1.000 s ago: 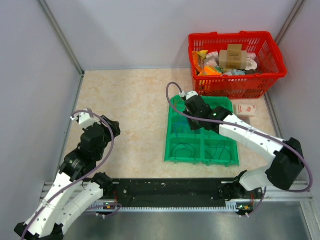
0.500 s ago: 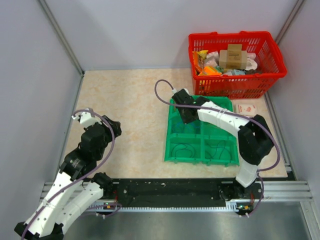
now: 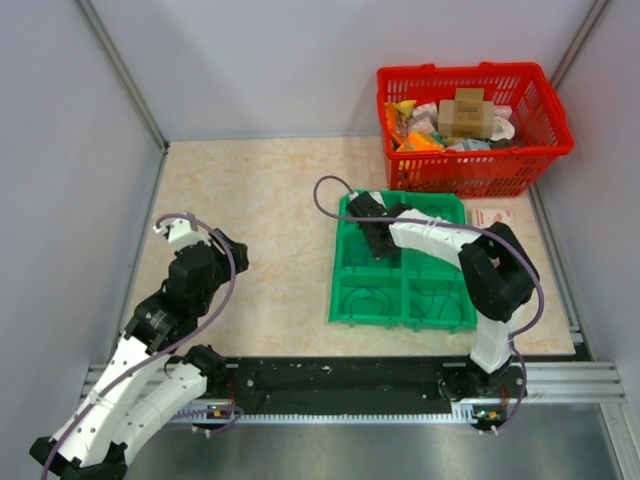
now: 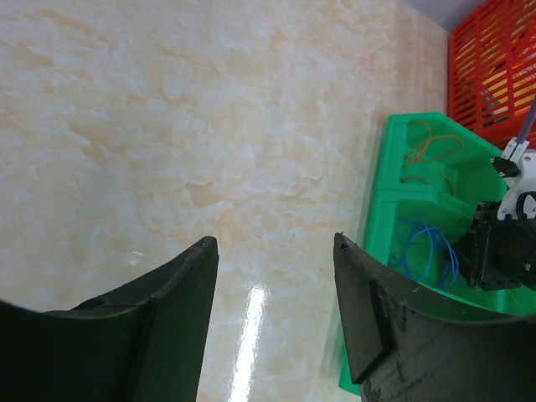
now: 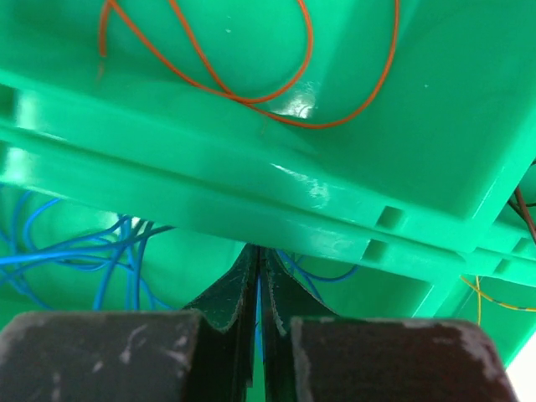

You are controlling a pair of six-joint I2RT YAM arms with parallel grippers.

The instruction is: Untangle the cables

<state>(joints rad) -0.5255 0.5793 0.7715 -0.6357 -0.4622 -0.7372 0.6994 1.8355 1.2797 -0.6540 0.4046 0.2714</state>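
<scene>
Pinching blue cable (image 5: pixel 258 295), right pincer (image 5: pixel 257 251) stays in green tray (image 5: pixel 251 184), elbow (image 3: pixel 495 280) drawn in; left pincer (image 4: pixel 272 243) open.

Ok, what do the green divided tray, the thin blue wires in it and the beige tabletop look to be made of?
The green divided tray looks like glossy moulded plastic: bright highlights, moulded slots. The thin blue wires are probably plastic-insulated, smooth, lying in loose loops; no core shows. The beige tabletop is marble-patterned and polished, reflecting a light; likely laminate, possibly stone.

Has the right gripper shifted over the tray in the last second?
Yes. The right gripper, pinching a blue cable, moved mostly down, into the green tray.
</scene>
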